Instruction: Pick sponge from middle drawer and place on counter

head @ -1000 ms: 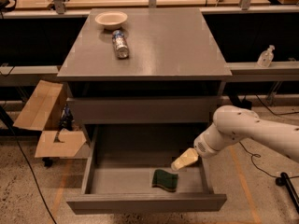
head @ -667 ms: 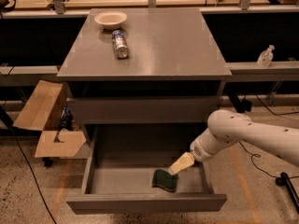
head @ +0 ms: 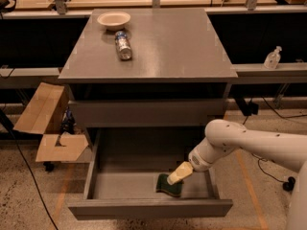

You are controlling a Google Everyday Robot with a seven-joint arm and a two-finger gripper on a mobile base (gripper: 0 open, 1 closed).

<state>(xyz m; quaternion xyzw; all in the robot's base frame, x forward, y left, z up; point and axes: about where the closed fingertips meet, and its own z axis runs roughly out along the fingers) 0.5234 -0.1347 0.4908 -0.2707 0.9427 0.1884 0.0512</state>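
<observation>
Sponge (head: 170, 185) lay in the open middle drawer (head: 144, 208), near its front, just right of centre. The claw (head: 176, 175) reached in from the right, down at the sponge's top; whether it gripped could not be told. A bowl (head: 113, 19) and a can (head: 123, 44) sat near the worktop's (head: 182, 47) back left corner.

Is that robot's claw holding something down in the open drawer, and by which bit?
It cannot be told. The claw is down at the upper edge of the small green-and-yellow sponge, which lies on the floor of the wide grey drawer.
</observation>
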